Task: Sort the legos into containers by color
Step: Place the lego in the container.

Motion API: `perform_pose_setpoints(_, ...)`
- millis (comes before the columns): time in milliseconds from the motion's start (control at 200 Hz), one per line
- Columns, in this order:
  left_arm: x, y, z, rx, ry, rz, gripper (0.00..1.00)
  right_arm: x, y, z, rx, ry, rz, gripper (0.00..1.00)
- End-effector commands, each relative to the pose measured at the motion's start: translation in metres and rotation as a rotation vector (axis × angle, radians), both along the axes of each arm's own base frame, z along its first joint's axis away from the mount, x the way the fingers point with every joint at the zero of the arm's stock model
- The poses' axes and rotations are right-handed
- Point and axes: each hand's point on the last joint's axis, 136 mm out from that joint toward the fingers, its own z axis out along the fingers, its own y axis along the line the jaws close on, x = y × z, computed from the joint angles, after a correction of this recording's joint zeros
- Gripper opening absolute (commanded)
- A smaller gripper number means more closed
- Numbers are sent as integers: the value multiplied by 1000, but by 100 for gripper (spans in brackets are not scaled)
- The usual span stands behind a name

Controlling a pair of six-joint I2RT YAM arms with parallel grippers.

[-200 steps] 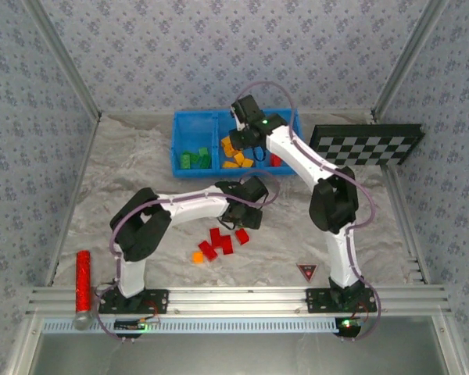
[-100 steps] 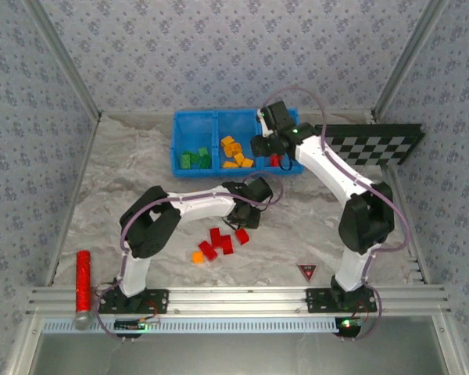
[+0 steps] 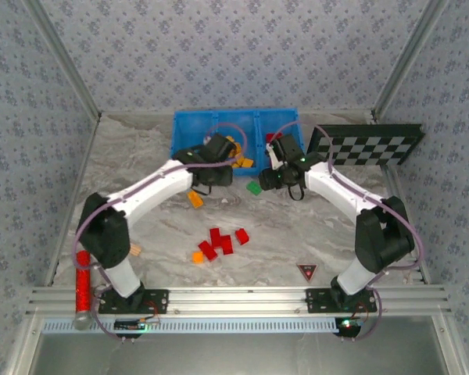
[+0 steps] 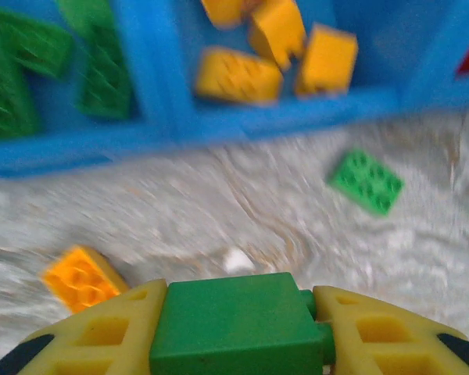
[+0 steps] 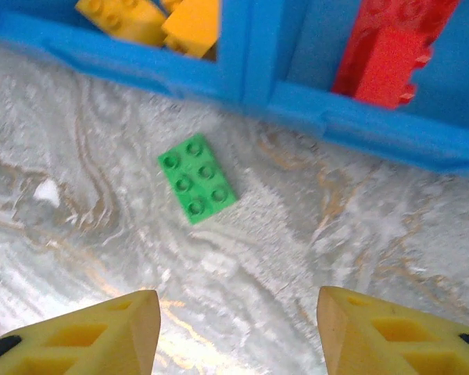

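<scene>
At the bottom of the left wrist view, the left gripper [image 4: 236, 308] is clamped on a green brick [image 4: 233, 332]. The brick fills the gap between the two yellow fingers [image 4: 102, 332]. Above it in the frame is the marbled table [image 4: 219, 203]. An orange brick [image 4: 82, 277] lies at the lower left. A second green brick [image 4: 366, 181] lies at the right, flat, with the studs up, near the front wall of the blue bin [image 4: 164, 117] but not touching it. In the bin, the left compartment holds green bricks [image 4: 31, 70] and the middle one holds yellow bricks [image 4: 273, 55].

In the right wrist view the right gripper [image 5: 238, 328] has its fingers apart, with nothing between them. The second green brick lies on the table above them in the frame. Red bricks [image 5: 391, 47] stand in the right compartment, at the upper right.

In the top view, some loose red bricks [image 3: 219, 241] and one small orange brick [image 3: 197, 256] lie on the table below the centre.
</scene>
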Motion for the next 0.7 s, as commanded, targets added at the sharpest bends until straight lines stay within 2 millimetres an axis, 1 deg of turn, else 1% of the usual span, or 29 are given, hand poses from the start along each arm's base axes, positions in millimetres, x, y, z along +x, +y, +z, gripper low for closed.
perform_pose_setpoints(0,19,34,21,63,-61,27,32,-21,18,5,71,12,14,58)
perform_pose_setpoints(70,35,50,26,73,-85,58,32,-35,29,1,89,30,25,59)
perform_pose_setpoints(145,53,63,29,76,-105,85,32,-50,44,-5,118,59,47,60)
perform_pose_setpoints(260,78,77,25,86,-103,120,32,-72,60,-17,121,109,70,62)
perform_pose_setpoints(335,91,85,17,94,-88,138,33,-85,68,-25,126,147,82,63)
perform_pose_setpoints(380,105,87,17,81,-108,154,33,-93,72,-30,126,171,88,63)
perform_pose_setpoints(465,121,94,8,78,-94,176,34,-106,75,-38,117,204,95,64)
perform_pose_setpoints(550,134,98,-7,86,-68,187,36,-118,79,-44,115,229,111,65)
perform_pose_setpoints(670,151,98,-23,90,-38,190,37,-134,84,-53,106,270,144,65)
perform_pose_setpoints(700,149,99,-31,101,-5,187,37,-138,85,-54,107,280,150,65)
